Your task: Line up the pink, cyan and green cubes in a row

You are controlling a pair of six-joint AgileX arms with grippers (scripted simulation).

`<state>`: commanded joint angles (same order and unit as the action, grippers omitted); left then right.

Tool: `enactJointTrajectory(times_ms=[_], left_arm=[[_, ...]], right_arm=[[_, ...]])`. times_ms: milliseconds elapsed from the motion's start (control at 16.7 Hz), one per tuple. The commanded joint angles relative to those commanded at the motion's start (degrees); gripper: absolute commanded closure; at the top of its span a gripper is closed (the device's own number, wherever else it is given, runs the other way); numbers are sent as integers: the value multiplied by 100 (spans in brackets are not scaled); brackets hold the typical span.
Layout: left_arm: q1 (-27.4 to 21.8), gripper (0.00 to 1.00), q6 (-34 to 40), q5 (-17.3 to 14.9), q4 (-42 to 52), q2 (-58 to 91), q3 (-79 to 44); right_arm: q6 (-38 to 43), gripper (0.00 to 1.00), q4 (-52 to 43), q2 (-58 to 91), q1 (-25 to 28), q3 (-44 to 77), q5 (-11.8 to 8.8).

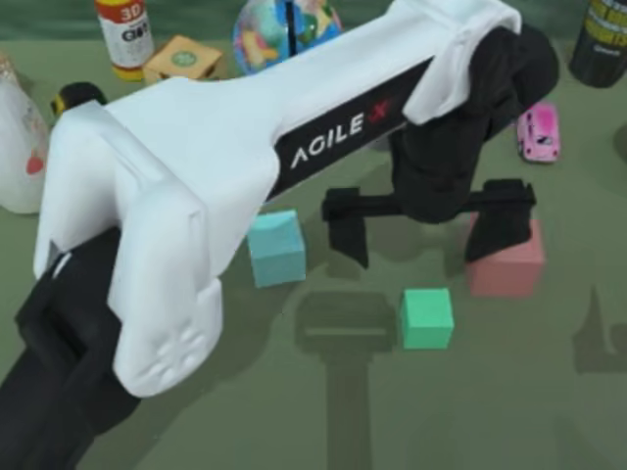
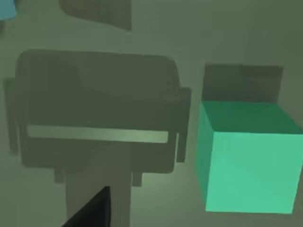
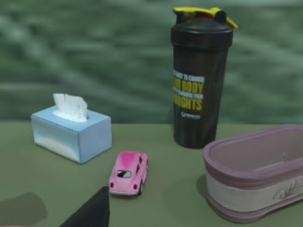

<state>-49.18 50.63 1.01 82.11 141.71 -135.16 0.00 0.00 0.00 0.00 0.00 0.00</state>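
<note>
My left arm fills the top view, reaching across the bench. Its pincer, the left gripper, hangs spread wide, holding nothing; one finger hangs over the pink cube, touching or not I can't tell. Pink cube is right of middle. Green cube lies just beside it, nearer the front edge; close in the left wrist view. Cyan cube is left of both, partly under my arm. Judgement: three roughly in a band, but green is out of line, so the row is unfinished. Toy car lies near the back right. Right gripper parked, fingers unclear.
</note>
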Motion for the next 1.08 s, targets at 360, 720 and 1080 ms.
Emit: enactJointTrajectory(times_ms=[360,720,1080], left_arm=[[1398,0,-577,-95,-578,-697,1458],[1867,0,-803,-124,-811,-970,1915],[1863,0,-800,-126,-1356,-827,2316]], right_arm=[[0,0,0,0,0,0,0],[0,0,0,0,0,0,0],[0,0,0,0,0,0,0]])
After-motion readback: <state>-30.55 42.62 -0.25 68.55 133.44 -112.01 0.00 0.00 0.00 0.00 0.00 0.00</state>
